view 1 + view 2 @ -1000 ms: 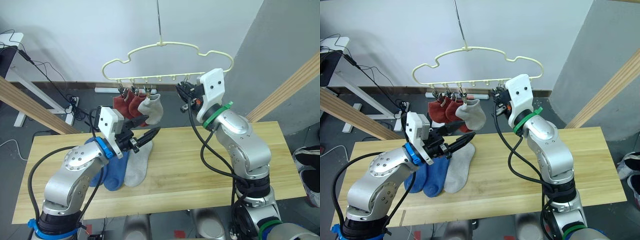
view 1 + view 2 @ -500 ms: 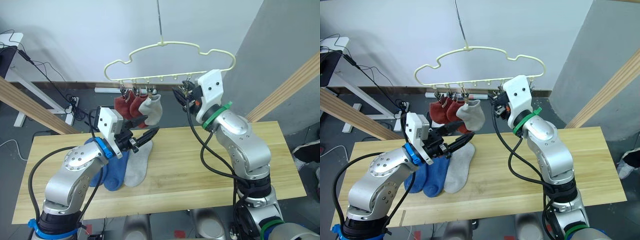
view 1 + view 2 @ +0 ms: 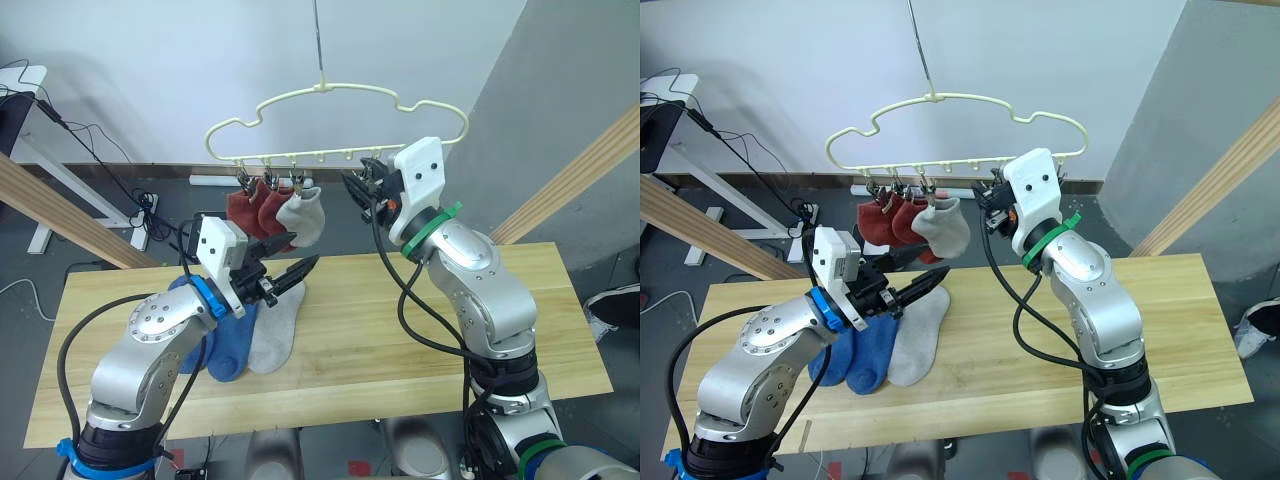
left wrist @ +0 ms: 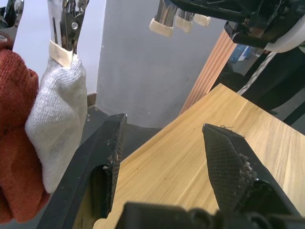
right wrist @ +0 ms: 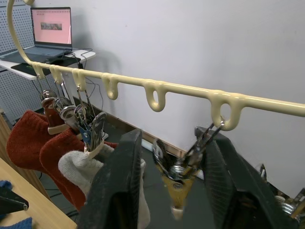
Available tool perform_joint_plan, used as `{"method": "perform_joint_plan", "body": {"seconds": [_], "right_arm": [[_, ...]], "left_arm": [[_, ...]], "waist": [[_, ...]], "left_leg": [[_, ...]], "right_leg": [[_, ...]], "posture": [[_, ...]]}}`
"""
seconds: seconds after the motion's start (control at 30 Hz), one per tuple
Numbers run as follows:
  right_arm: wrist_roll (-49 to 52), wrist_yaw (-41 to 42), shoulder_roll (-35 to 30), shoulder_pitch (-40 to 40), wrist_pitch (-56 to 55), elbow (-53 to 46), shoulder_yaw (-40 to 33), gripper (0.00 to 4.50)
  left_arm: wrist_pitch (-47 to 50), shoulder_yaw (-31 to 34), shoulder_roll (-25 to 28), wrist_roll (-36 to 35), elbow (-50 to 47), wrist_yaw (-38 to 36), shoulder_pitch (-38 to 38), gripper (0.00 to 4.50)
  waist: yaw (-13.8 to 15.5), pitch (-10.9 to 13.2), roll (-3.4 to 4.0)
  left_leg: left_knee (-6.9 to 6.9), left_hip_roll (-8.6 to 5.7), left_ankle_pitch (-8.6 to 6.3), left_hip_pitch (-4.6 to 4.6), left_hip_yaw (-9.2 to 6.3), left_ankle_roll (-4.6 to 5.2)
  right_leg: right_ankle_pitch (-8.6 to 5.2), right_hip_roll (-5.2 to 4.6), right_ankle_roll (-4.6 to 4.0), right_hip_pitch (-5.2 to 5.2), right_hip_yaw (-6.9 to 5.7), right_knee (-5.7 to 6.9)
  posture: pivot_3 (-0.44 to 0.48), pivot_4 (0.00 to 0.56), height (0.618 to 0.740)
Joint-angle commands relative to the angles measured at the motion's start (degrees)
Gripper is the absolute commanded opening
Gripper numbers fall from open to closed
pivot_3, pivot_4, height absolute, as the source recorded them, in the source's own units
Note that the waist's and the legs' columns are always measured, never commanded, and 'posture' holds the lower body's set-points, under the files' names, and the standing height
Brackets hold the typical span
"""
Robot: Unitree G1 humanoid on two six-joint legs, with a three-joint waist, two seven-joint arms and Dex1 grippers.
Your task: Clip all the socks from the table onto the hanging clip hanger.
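Note:
The pale yellow clip hanger (image 3: 330, 118) hangs over the far side of the table (image 3: 400, 330). Two rust red socks (image 3: 250, 208) and a light grey sock (image 3: 303, 216) are clipped to its left clips. Two blue socks (image 3: 225, 345) and a grey sock (image 3: 275, 335) lie on the table's left part. My left gripper (image 3: 300, 255) is open and empty just above them, below the hanging grey sock (image 4: 55, 119). My right gripper (image 3: 358, 186) is raised at the hanger, open, with a free metal clip (image 5: 178, 169) between its fingers (image 5: 119, 191).
Slanted wooden poles stand at the left (image 3: 60, 215) and right (image 3: 580, 180) of the table. A white desk with cables (image 3: 30, 110) and a laptop (image 5: 50, 26) are behind on the left. The table's right half is bare wood.
My right gripper has shifted a little to the left along the hanger's clip row, and the hanger has swayed slightly. The left arm has stayed put.

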Motion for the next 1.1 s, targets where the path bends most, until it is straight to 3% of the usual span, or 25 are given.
{"method": "perform_joint_plan", "body": {"seconds": [0.03, 0.13, 0.37, 0.47, 0.6, 0.83, 1.1], "right_arm": [[0.6, -0.4, 0.3, -0.2, -1.3, -1.3, -0.5, 0.66], [0.6, -0.4, 0.3, -0.2, -1.3, -1.3, -0.5, 0.03], [0.6, -0.3, 0.0, -0.1, -1.4, -1.2, -0.6, 0.01], [0.7, -0.1, -0.1, 0.0, -1.1, -1.1, -0.4, 0.00], [1.0, 0.4, -0.5, 0.2, -0.3, -1.6, -0.2, 0.00], [1.2, 0.5, -1.0, 0.6, 0.9, -2.6, -0.1, 0.00], [1.2, 0.4, -1.1, 0.7, 1.5, -2.9, 0.1, 0.00]], "left_arm": [[-1.4, -0.3, -0.5, 0.2, -1.2, -0.2, 0.7, 2.80], [-1.9, -0.3, -1.1, 1.3, -0.8, 1.2, 1.0, 2.80], [-4.0, -2.3, -7.7, 11.1, 1.5, 12.6, 5.7, 2.80], [-4.5, -7.4, -12.1, 18.3, 5.5, 19.5, 11.0, 3.35], [-5.8, -11.2, -17.0, 22.7, 11.5, 23.3, 13.2, 4.49], [-6.7, -9.3, -19.6, 25.2, 17.6, 26.6, 12.0, 4.49], [-7.3, -6.8, -23.3, 24.0, 18.1, 27.6, 11.1, 4.49]], "waist": [[0.0, 0.0, 0.00], [0.0, 0.0, 0.00], [0.0, 0.0, 0.00], [0.0, -0.1, 0.01], [0.0, -0.1, -0.01], [-0.1, -0.1, -0.01], [-0.3, -0.1, -0.02]], "left_leg": [[0.00, 0.00, 0.00, 0.00, 0.00, 0.00], [0.00, 0.00, 0.00, 0.00, 0.00, 0.00], [0.00, 0.00, 0.00, 0.00, 0.02, 0.01], [0.00, 0.00, 0.00, 0.01, 0.01, 0.02], [0.01, -0.03, 0.00, -0.01, 0.03, 0.06], [0.03, -0.07, 0.10, 0.05, -0.01, 0.19], [0.01, -0.07, 0.10, 0.03, 0.00, 0.19]], "right_leg": [[0.00, 0.00, 0.00, 0.00, 0.00, 0.00], [0.00, 0.00, -0.01, 0.00, 0.00, 0.00], [0.01, -0.04, -0.01, 0.00, 0.01, 0.00], [0.01, -0.07, -0.01, 0.00, 0.01, 0.01], [0.01, -0.23, -0.01, 0.01, 0.00, 0.00], [0.07, -0.18, -0.09, 0.06, -0.05, 0.06], [0.08, -0.20, -0.09, 0.06, -0.05, 0.05]], "posture": [[-0.180, 0.305, 0.740], [-0.180, 0.306, 0.740], [-0.178, 0.312, 0.740], [-0.176, 0.316, 0.740], [-0.191, 0.323, 0.740], [-0.211, 0.329, 0.740], [-0.211, 0.331, 0.740]]}}
